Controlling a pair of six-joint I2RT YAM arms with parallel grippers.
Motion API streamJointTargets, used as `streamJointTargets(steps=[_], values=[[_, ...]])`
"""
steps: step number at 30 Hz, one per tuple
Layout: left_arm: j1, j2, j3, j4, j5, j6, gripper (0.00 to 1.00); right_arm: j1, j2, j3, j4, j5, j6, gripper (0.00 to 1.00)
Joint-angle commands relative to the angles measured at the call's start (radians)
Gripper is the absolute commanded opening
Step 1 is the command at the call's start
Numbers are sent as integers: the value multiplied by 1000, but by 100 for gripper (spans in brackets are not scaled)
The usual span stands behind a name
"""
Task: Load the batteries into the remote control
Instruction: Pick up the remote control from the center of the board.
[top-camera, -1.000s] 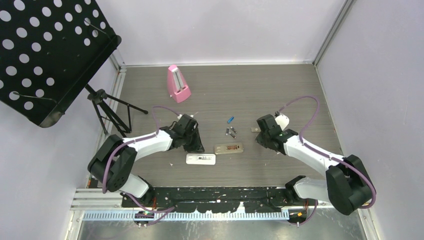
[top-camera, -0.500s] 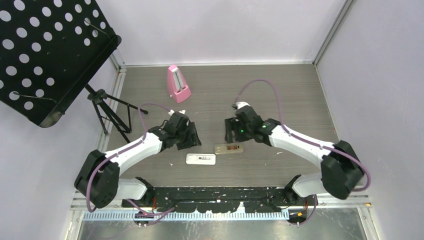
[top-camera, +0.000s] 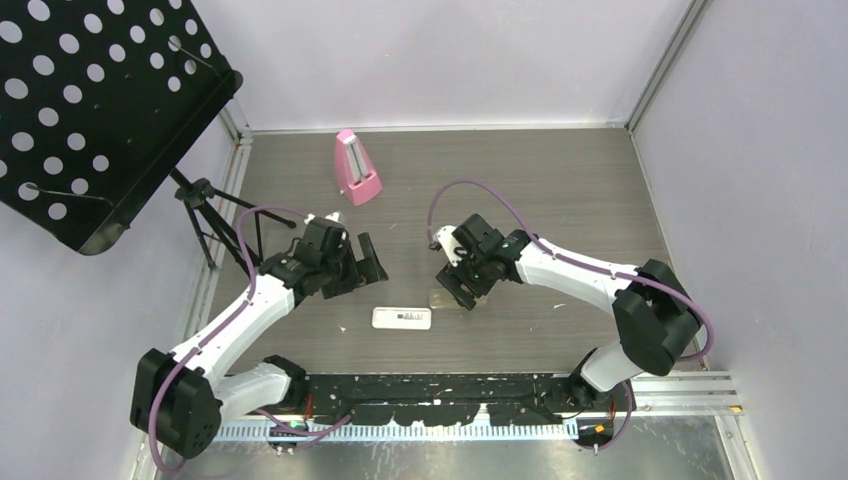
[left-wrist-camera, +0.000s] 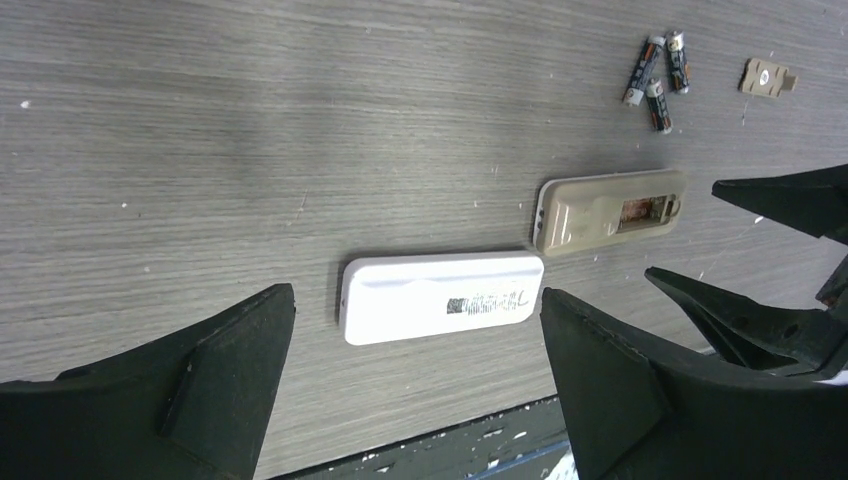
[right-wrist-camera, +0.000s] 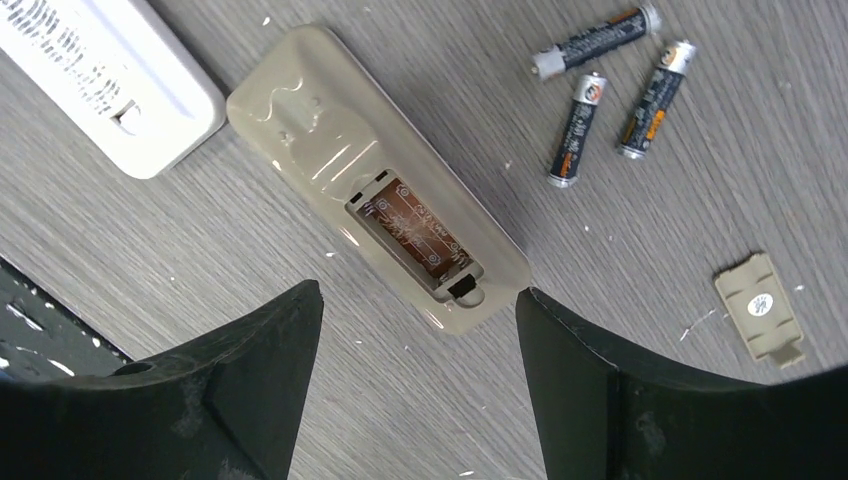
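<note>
your r gripper (right-wrist-camera: 418, 290) is spread wide over the beige remote (right-wrist-camera: 375, 190), its battery bay open. 3 dark batteries (right-wrist-camera: 578, 128) lie on the table (right-wrist-camera: 620, 260) near it. l gripper (left-wrist-camera: 415, 293) spread too, above the white remote (left-wrist-camera: 440, 298).

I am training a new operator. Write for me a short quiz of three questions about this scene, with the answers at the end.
1. True or false: the open compartment of the beige remote holds no battery.
2. How many dark batteries lie loose on the table in the right wrist view? A) one B) three C) five
3. Fill the gap: the left hand is open above the ____ remote.
Key: 1 true; 2 B; 3 white, that is, the white remote.
</note>
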Motion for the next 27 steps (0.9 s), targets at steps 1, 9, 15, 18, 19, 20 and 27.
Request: streamJointTargets(steps=[1,9,15,18,19,20,27], values=[[25,-25,32,-30,69,26,96,0,23,35,28,-77,-151,76],[64,-65,18,-50,103,41,96,7,130,85,13,-142,-221,74],[66,-87,17,-72,91,57,96,11,171,74,69,-93,-258,73],[66,-92,15,-78,98,58,96,12,198,78,81,-71,-276,72],[66,-94,14,-79,101,59,96,12,204,78,85,-68,-276,72],[66,-95,12,-79,105,60,96,12,209,78,85,-71,-278,72],[66,-115,-8,-77,149,50,95,21,203,53,103,-59,-240,49]])
